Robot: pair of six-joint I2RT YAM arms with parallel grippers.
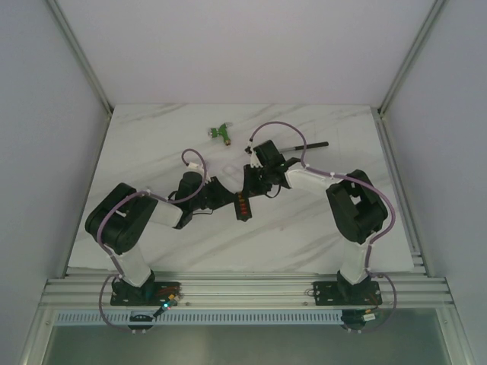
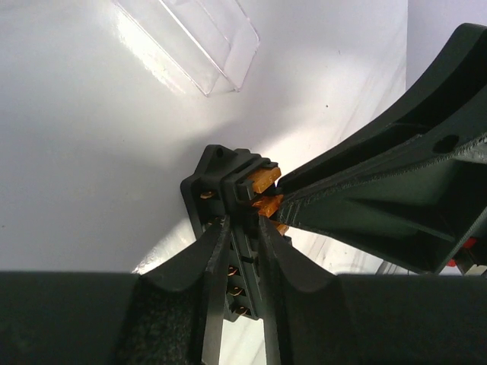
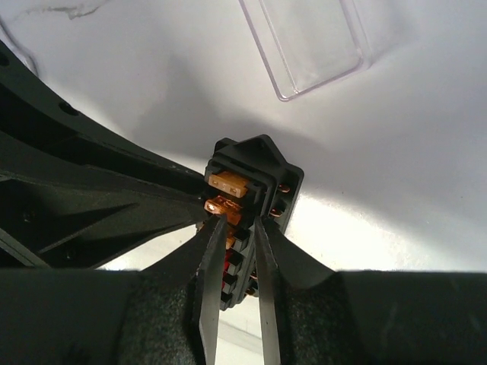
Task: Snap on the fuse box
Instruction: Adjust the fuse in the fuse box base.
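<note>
The fuse box [image 1: 242, 205] is a small black block with a row of red-orange fuses [image 3: 228, 184]. It sits at mid-table between both arms. My left gripper [image 2: 243, 224] is slightly open at one long side wall of the box [image 2: 228, 171]. My right gripper [image 3: 237, 228] is shut on the box [image 3: 259, 160] from the other side, its fingers pinching a wall beside the fuses. Each wrist view shows the other gripper's finger reaching in: the right one [image 2: 365, 190] and the left one [image 3: 99, 198]. From above, the left gripper [image 1: 228, 198] and the right gripper [image 1: 253, 188] meet over the box.
A clear plastic lid [image 2: 202, 38] lies on the white table just beyond the box, also in the right wrist view [image 3: 312, 42]. Farther back are a small green object [image 1: 221, 133] and a black rod-like tool [image 1: 308, 144]. Walls and rails enclose the table [image 1: 152, 152].
</note>
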